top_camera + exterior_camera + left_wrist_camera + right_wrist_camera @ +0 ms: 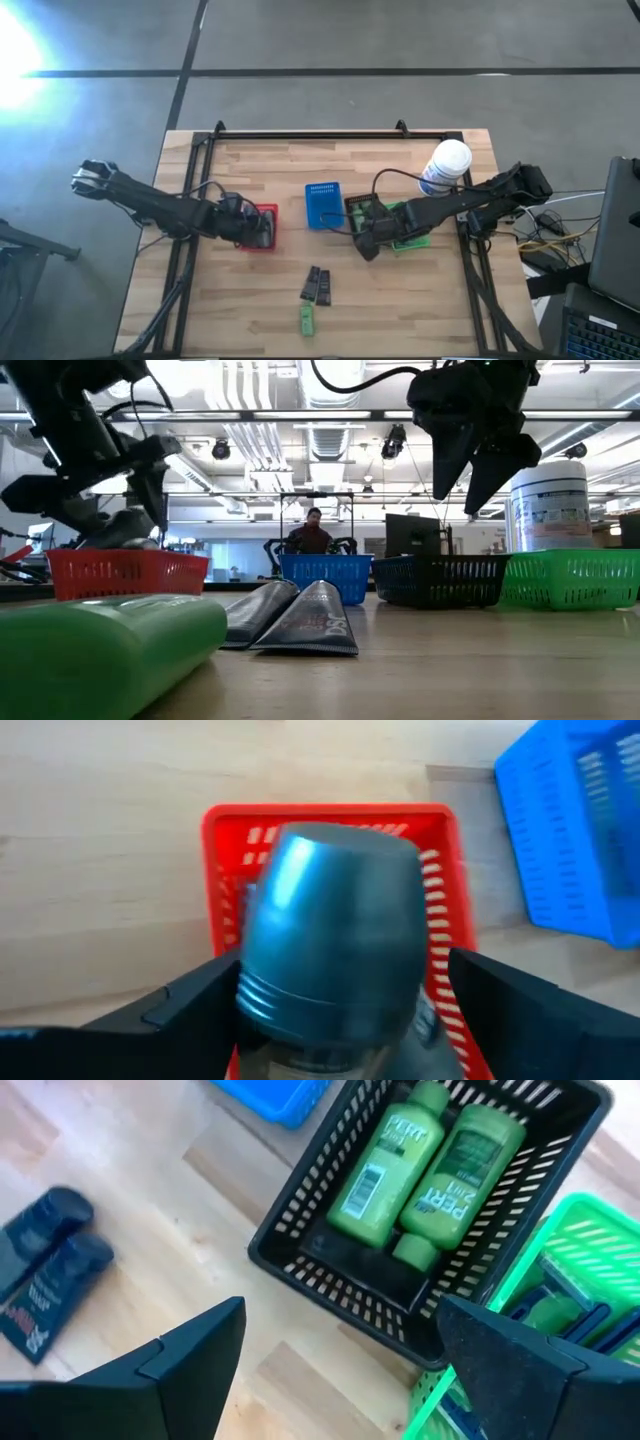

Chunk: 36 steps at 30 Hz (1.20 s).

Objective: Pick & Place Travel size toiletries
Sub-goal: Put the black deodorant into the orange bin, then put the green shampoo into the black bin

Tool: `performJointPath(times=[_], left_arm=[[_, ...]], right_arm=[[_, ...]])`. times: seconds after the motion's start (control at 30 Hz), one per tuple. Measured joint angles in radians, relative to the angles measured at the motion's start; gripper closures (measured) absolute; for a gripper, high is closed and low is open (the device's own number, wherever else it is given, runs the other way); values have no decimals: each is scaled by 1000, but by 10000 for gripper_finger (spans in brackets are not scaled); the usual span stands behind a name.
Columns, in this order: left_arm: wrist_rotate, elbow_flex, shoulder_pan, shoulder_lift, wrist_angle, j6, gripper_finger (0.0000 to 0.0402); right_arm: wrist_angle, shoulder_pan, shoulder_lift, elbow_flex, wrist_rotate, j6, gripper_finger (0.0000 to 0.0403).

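Observation:
My left gripper [258, 228] hovers over the red basket [330, 820], opening around a grey rounded bottle [335, 935] with a ribbed cap. My right gripper [340, 1370] is open and empty. It hangs above the table by the near corner of the dark basket [330, 1265], which holds two bright green bottles [425, 1165] lying side by side. Two slim black tubes [317, 285] and one green bottle [307, 319] lie flat on the table toward its near edge. In the low view they show close up as the black tubes [300, 615] and the green bottle [100, 650]. My left gripper is releasing the grey bottle, which is still between the two fingers [190, 1010]. The cap end points forward past the fingertips. The bottle is down in the red basket's opening, poking above its rim.
A blue basket [323, 205] stands between the red and dark baskets. A green basket [412, 230] with items inside sits right of the dark one. A big white canister [445, 167] stands behind it. A black frame borders the table. A person [313, 532] stands far off.

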<state>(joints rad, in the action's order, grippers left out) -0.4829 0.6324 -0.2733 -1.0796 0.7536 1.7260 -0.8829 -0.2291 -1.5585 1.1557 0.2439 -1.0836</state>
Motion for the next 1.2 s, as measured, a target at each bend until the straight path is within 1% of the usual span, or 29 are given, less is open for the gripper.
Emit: performJointPath(times=[0.2, 0.37, 0.5, 0.63, 0.7, 0.77, 0.83, 0.9, 0.97, 1.03, 1.13, 1.2], left_arm=[[64, 37, -1, 4, -3, -123, 63], [107, 40, -1, 4, 26, -165, 63], [112, 43, -1, 13, 82, -198, 63], [62, 69, -1, 46, 124, -289, 62], [12, 96, -1, 69, 143, -358, 62], [-46, 134, -1, 92, 157, -447, 62], [-75, 173, 0, 114, 142, -591, 62], [-61, 207, -1, 135, 93, -763, 62], [-3, 229, -5, 153, 48, -918, 62], [50, 247, -6, 166, 21, -1029, 62], [81, 259, -10, 183, 18, -1109, 62], [81, 260, -12, 196, 24, -1119, 62]], right_arm=[[0, -3, 0, 0, -61, 37, 88], [1, -7, 0, 0, -110, 37, 99], [35, -15, 0, 0, -154, 41, 105], [171, -23, -3, 0, -237, 43, 108], [263, -23, -14, 0, -279, 29, 107], [337, -22, -40, 0, -299, -3, 102], [386, -22, -72, 0, -320, -48, 97], [412, -25, -110, 1, -344, -112, 94], [402, -36, -158, 19, -348, -171, 92], [399, -51, -212, 63, -346, -224, 90], [333, -73, -308, 177, -320, -299, 90], [224, -81, -382, 271, -285, -340, 93]])
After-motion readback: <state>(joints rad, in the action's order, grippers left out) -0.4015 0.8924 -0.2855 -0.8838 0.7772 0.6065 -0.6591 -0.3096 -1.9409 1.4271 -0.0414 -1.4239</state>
